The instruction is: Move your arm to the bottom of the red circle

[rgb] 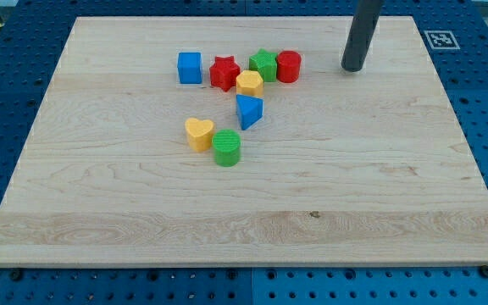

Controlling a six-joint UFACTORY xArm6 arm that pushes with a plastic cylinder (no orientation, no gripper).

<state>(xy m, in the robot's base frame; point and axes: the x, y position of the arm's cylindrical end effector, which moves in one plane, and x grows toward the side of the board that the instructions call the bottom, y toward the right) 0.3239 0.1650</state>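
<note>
**Tip parked to the right of the red circle, with the cluster close at hand**

The red circle [288, 66] sits near the view's top, at the right end of a tight row: the green star [263, 63] touches its left side, then the yellow hexagon [249, 83] just below that, the red star [224, 73] and the blue cube [190, 68] further left. Below them the blue triangle [248, 111] stands alone, with the yellow heart [199, 134] and green cylinder [226, 147] touching each other lower still.

My tip [353, 68] rests on the wooden board [379, 195], well to the right of the red circle and about level with it. There are no jaws here to report, only the rod.

The spot below the circle looks bare, but the yellow hexagon is near it. A straight sweep leftward could knock the circle into the green star; dipping down first seems safer.
</note>
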